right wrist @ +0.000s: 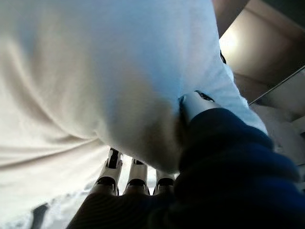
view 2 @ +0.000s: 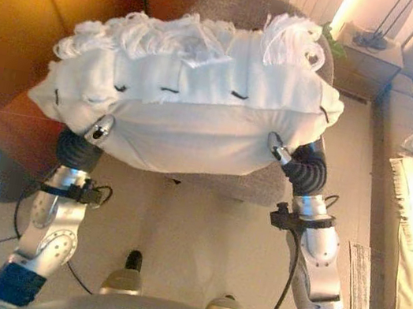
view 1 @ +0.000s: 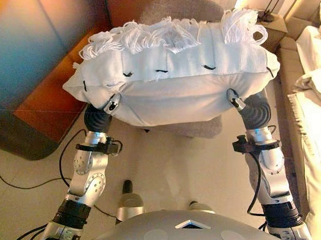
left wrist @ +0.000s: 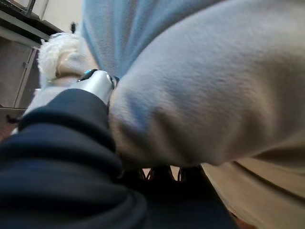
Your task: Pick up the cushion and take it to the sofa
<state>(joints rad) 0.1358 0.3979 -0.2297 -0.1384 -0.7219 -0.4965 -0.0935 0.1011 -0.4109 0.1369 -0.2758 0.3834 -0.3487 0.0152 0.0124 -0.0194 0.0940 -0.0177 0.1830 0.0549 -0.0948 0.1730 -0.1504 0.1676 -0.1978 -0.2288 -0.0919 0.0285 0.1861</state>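
Note:
A white cushion (view 1: pixel 178 73) with a shaggy fringe on top is held up in the air in front of me, between both hands. My left hand (view 1: pixel 113 103) grips its lower left edge, thumb pressed into the front face. My right hand (view 1: pixel 236 99) grips the lower right edge the same way. In the right wrist view the cushion (right wrist: pixel 86 71) bulges over the fingers (right wrist: pixel 136 179), which lie beneath it. The left wrist view shows the thumb (left wrist: pixel 97 85) dug into the cushion (left wrist: pixel 214 86). The cream sofa (view 1: pixel 314 104) runs along the right side.
A grey upholstered chair (view 1: pixel 175 7) stands just behind and below the cushion. A wooden cabinet (view 1: pixel 46 68) fills the left side. A small side table (view 1: pixel 274 26) stands at the far right, beyond the sofa's end. Pale floor (view 1: pixel 164 167) lies below.

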